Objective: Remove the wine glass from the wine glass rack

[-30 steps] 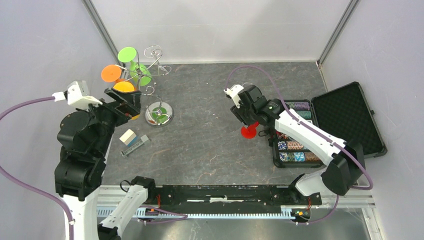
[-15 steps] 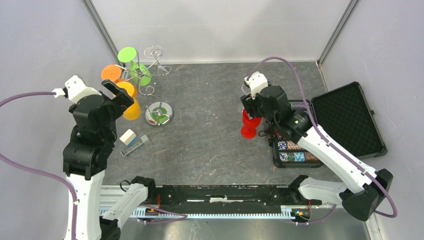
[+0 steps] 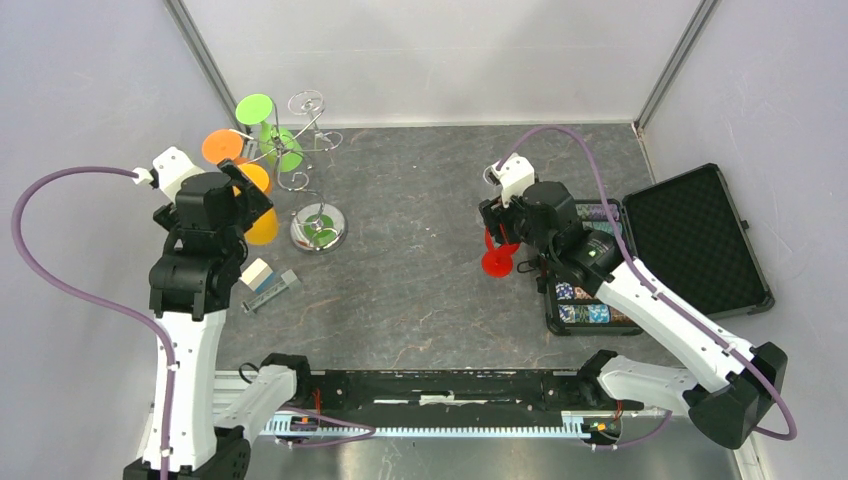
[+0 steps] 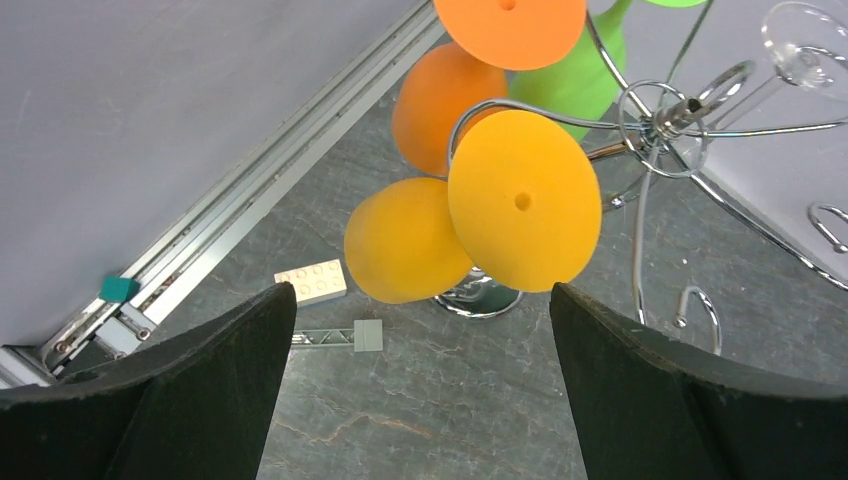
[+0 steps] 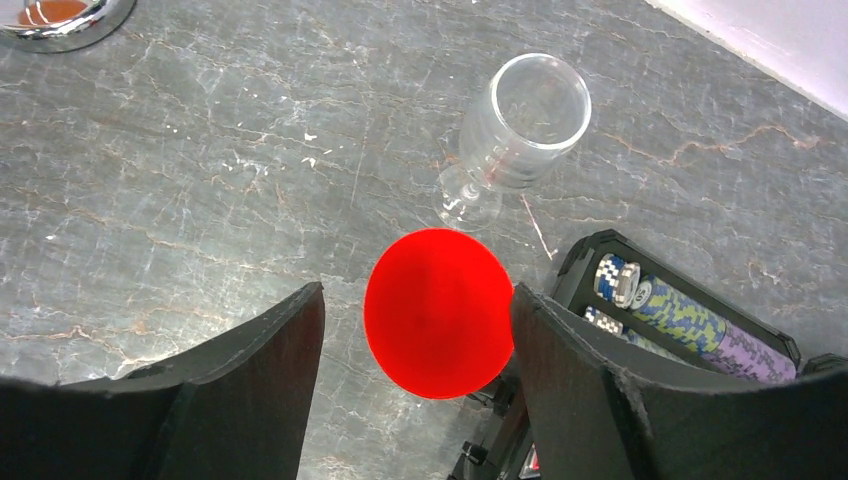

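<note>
- cream brick and grey strip: lying side by side on the tabletop, near left.
- black case: open at the right, rows of poker chips in its left half.
- right gripper: released, tilted well over, jaws spread wide.
- red wine glass: upright on the tabletop between the right jaws, just beside the case; contact with either jaw cannot be told.
- clear wine glass: upright on the tabletop, just beyond the red one.
- left gripper: released, jaws wide apart, facing the rack.
- yellow wine glass: hanging on a rack arm, foot disc towards the wrist camera, ahead of the left jaws and touching neither.
- wine glass rack: silver wire tree on a round shiny base, far left of the tabletop.
- orange wine glass, green wine glass: hung on the rack beyond the yellow one.
- second clear glass: on a far rack arm.
</note>
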Robot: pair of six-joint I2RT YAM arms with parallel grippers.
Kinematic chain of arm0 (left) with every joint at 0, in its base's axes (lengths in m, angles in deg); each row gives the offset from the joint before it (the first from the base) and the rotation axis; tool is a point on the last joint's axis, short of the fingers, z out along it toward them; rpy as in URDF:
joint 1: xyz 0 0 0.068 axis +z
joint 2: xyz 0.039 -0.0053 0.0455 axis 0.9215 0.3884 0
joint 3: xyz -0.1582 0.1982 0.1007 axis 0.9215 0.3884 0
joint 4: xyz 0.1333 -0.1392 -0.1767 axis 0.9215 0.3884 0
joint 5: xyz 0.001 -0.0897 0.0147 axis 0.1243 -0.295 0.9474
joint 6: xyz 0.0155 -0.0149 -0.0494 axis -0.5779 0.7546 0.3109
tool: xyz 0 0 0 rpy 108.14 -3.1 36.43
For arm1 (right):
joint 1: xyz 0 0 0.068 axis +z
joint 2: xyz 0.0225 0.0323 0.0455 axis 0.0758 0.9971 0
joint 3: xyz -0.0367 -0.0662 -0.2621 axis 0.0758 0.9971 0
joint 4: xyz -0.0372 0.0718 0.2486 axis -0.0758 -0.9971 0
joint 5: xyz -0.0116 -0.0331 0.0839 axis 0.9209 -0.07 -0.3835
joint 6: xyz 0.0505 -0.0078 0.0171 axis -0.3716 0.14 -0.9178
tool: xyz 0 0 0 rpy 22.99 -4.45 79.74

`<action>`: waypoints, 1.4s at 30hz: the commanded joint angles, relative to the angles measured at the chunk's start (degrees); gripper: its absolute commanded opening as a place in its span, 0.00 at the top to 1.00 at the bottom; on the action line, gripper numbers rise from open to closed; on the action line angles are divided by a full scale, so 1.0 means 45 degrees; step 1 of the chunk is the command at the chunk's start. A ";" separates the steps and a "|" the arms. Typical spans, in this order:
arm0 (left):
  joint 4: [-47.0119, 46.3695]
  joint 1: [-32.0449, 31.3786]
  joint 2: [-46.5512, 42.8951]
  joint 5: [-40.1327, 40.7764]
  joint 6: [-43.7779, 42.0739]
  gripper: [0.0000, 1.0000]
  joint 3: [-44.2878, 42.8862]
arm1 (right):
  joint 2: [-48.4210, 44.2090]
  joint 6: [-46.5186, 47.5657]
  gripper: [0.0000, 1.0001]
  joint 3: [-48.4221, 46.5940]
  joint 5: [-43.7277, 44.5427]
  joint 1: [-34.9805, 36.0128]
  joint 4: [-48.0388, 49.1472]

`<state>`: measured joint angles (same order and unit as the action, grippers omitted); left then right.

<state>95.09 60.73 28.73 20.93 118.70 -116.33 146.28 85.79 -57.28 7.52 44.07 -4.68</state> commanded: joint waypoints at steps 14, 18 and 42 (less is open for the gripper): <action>-0.3324 0.5181 0.0351 -0.8115 0.1638 0.17 0.1761 | -0.0612 -0.0247 0.27 0.0488 -0.0441 -0.0030 0.0746; -0.3514 0.5705 0.0360 -0.8837 0.1946 0.26 0.2088 | -0.0616 -0.0229 0.27 0.0588 -0.0416 -0.0019 0.0786; -0.3684 0.5820 -0.0704 -0.9708 0.4148 0.60 0.2399 | -0.0962 -0.0165 0.27 0.1318 -0.0315 -0.0021 0.1321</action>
<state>80.56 86.59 27.23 -21.67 133.71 -106.27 143.57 85.03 -52.25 5.68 44.07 -1.58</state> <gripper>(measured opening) 0.426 0.734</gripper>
